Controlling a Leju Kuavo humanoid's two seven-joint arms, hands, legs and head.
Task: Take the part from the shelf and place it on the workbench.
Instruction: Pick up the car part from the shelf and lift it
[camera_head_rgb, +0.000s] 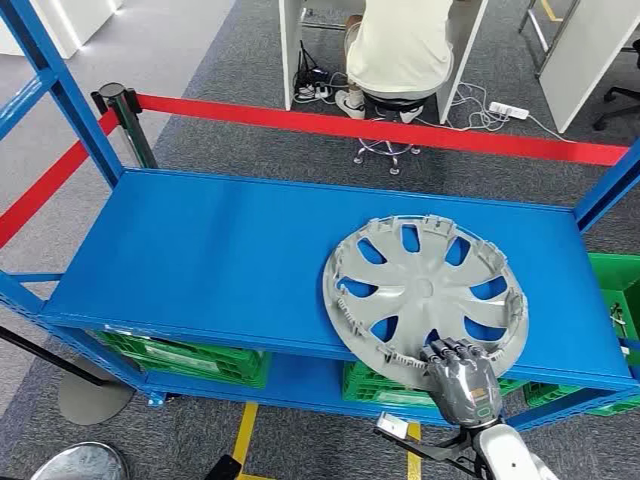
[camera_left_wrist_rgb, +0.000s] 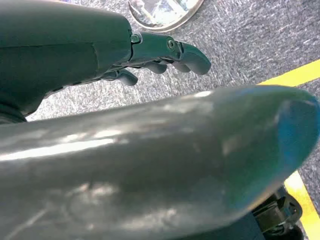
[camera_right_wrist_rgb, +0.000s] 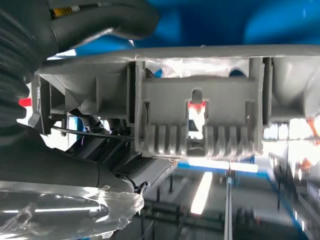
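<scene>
Right hand at shelf front edge, fingers hooked over near rim of wheel cover, thumb under rim; grip looks closed on part. Cover lies flat, right half of blue shelf, overhanging front edge. Left hand hangs over carpet, fingers loosely apart, empty. Workbench not visible; judged lift-and-withdraw next.

blue shelf carries grey hubcap.
</scene>
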